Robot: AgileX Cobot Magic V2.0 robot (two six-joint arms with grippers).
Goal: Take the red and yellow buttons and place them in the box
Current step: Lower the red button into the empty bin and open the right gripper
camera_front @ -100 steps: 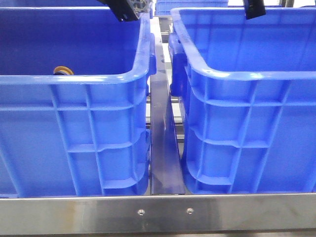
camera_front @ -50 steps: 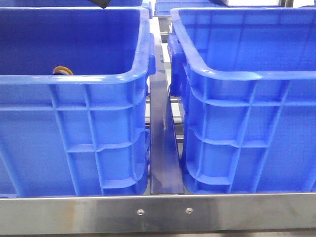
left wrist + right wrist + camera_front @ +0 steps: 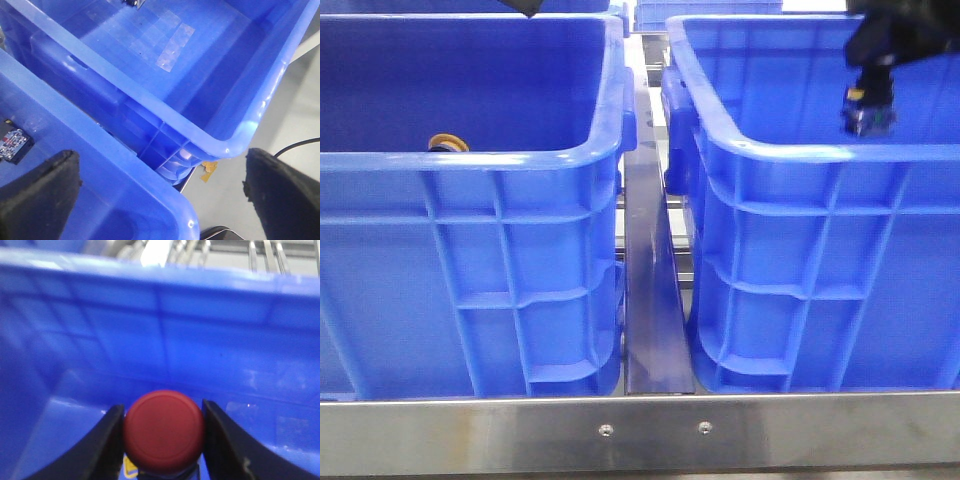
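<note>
right tool [image 3: 162, 440]: I see it clamped on red button [image 3: 164, 431], inside right box [image 3: 820, 152] | left tool [image 3: 160, 195]: spread wide | yellow button [image 3: 448, 143]: in left crate [image 3: 470, 160]

Glossy blue plastic crates [image 3: 800, 150]; brushed metal rail [image 3: 640, 430].

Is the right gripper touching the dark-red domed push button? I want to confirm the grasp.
Touching. In the right wrist view the right gripper has both black fingers pressed against the sides of the dark-red domed push button, no gap showing.
</note>
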